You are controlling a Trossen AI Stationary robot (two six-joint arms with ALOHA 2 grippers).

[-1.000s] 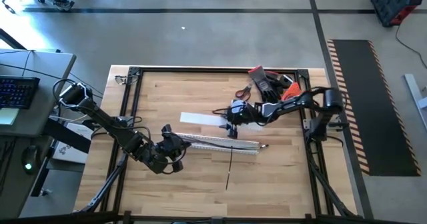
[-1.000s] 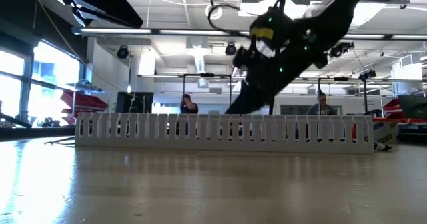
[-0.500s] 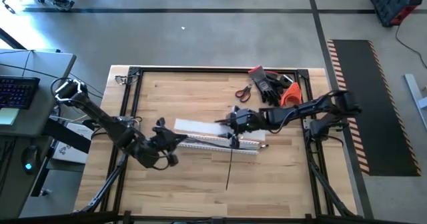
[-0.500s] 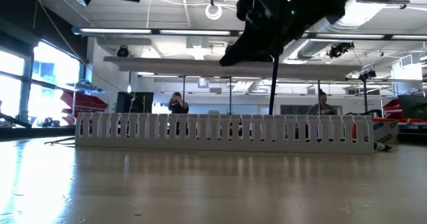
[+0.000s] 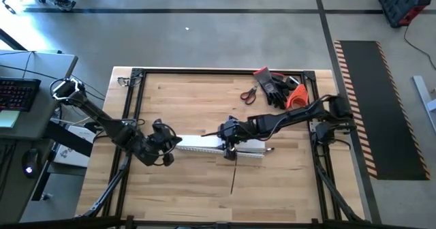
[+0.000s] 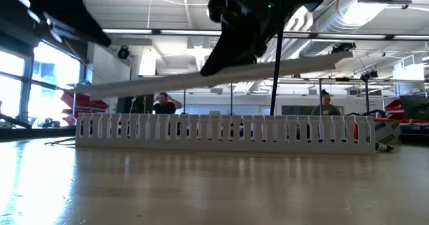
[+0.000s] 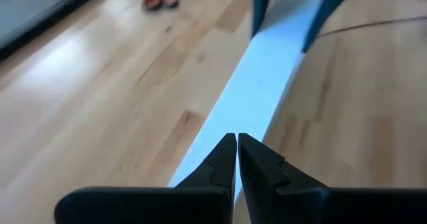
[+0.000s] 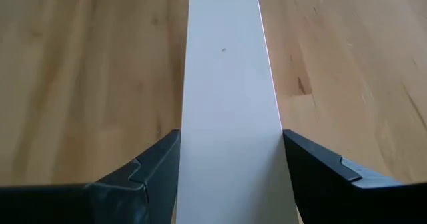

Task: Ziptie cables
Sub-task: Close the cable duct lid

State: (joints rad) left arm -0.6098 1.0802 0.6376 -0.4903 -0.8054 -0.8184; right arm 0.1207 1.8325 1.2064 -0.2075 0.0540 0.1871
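A long flat white strip (image 5: 201, 142) hangs in the air between both grippers, above the white slotted channel (image 6: 228, 131) that lies on the table. In the low view the strip (image 6: 154, 83) is tilted, its left end lower. My right gripper (image 5: 228, 132) holds the strip near its middle. My left gripper (image 5: 174, 142) is shut at the strip's left end. No bundle of cables shows; only one thin dark strand (image 5: 233, 174) stands upright from the channel. My right gripper (image 8: 230, 164) pinches the white strip across its width, one finger (image 8: 157, 167) on each long edge (image 8: 187, 144), coming from the table's right along the strip. The strip is lifted clear and runs on toward my left gripper. My left gripper (image 7: 237, 141) has its shut fingertips over the strip's left end (image 7: 220, 137); whether they touch it I cannot tell.
Red-handled scissors (image 5: 248, 94), black gloves (image 5: 272, 86) and an orange object (image 5: 294, 96) lie at the table's far right. A black frame (image 5: 136, 72) rims the table. Bare wood stretches across the near half. People stand in the room beyond.
My right gripper has moved toward the table's left and near edge, carrying the white strip from beyond the slotted channel to above it. The strip now tilts with its left end lower. My left gripper has shifted slightly left and stays at the strip's left end.
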